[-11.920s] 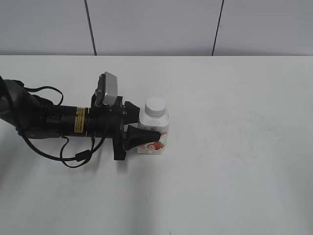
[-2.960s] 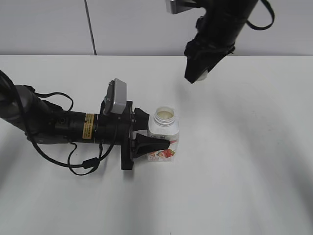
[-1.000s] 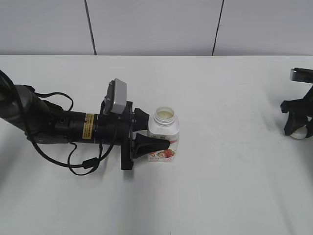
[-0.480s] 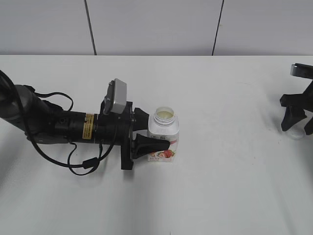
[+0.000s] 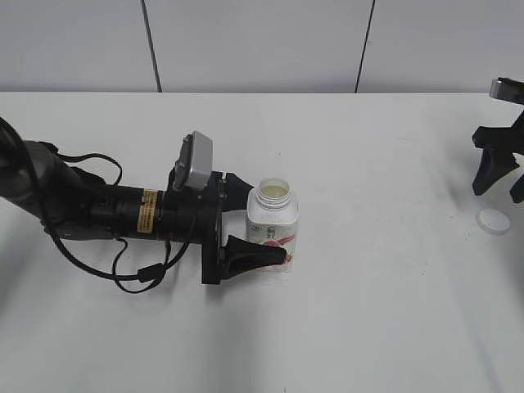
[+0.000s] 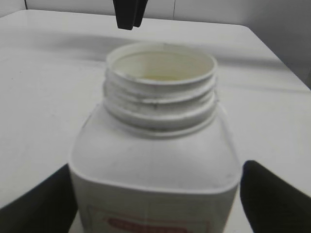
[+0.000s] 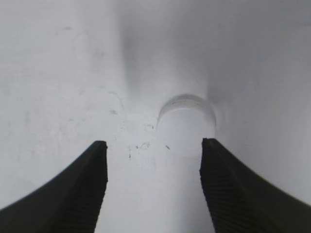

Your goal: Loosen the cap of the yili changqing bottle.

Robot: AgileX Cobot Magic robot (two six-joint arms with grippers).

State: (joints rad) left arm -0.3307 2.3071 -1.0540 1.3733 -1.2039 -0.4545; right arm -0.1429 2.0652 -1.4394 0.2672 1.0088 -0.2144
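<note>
Below your right gripper (image 7: 153, 187), the cap (image 7: 186, 121) now lies alone on the desk (image 5: 385, 311); half a second ago it sat between those fingers, which have since lifted clear. At your left gripper (image 5: 264, 225), the hold on the yili changqing bottle (image 5: 273, 225) looks slacker than before: jaws flank the body, contact unclear, so you cannot call it grasped. Bottle mouth stands open. Judgement: cap is off, loosening done; retreat remains.
</note>
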